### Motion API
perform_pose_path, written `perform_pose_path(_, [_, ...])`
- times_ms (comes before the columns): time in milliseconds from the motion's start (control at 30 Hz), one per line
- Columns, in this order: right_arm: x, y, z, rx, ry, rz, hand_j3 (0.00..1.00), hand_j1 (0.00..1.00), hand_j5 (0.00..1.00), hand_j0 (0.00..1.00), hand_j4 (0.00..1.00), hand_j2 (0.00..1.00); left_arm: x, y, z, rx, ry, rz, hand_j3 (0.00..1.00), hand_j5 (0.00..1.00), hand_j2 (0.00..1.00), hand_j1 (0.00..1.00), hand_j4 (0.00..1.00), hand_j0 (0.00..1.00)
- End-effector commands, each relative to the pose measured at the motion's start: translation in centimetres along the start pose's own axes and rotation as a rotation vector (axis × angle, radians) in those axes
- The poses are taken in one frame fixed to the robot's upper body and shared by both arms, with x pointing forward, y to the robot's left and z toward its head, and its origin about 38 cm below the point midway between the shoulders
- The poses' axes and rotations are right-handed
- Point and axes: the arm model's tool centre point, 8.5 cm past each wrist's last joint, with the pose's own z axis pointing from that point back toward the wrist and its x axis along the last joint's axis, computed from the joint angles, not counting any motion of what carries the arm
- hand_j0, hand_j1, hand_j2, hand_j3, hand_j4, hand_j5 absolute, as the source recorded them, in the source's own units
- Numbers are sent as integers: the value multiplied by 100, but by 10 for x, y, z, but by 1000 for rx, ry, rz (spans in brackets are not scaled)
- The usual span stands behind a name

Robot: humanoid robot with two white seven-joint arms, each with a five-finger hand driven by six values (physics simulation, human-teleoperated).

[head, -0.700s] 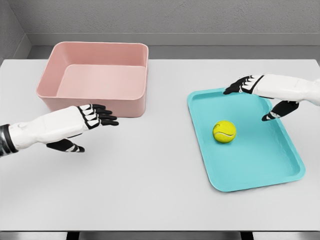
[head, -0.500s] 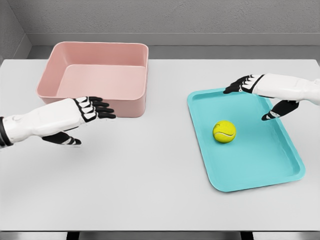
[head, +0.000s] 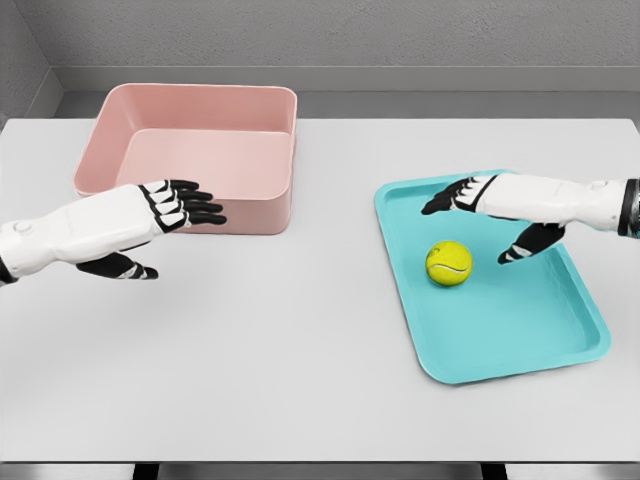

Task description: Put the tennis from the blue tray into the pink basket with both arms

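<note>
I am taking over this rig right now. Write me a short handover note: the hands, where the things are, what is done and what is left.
Left hand: open, holding nothing, in front of the pink basket.
Right hand: open, holding nothing, over the blue tray, just behind the tennis ball, not touching it.
Tennis ball: lying on the tray, not grasped.
Pink basket: at the far left of the table, nothing in it.
Done: nothing moved yet.
Left: grasp the ball, carry it to the basket, release it inside.

A white table [head: 300, 380] stands before plain grey walls [head: 400, 35].
</note>
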Motion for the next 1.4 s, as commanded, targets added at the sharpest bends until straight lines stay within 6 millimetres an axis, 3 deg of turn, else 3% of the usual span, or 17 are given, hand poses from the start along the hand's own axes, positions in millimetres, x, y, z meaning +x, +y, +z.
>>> perform_pose_path(0, [2,6,-7,10,-13,-17,100,100,100,100,100,100,-1,3,2,9,6,-2,100,100,100,100,100,100])
perform_pose_path(700, [-8,35,-28,72,4,-75,100,100,100,100,100,100,0,2,-2,21,-1,7,100,100,100,100,100,100])
perform_pose_path(1367, [-15,45,-48,89,2,-96,100,100,100,100,100,100,0,2,-2,19,-2,5,100,100,100,100,100,100])
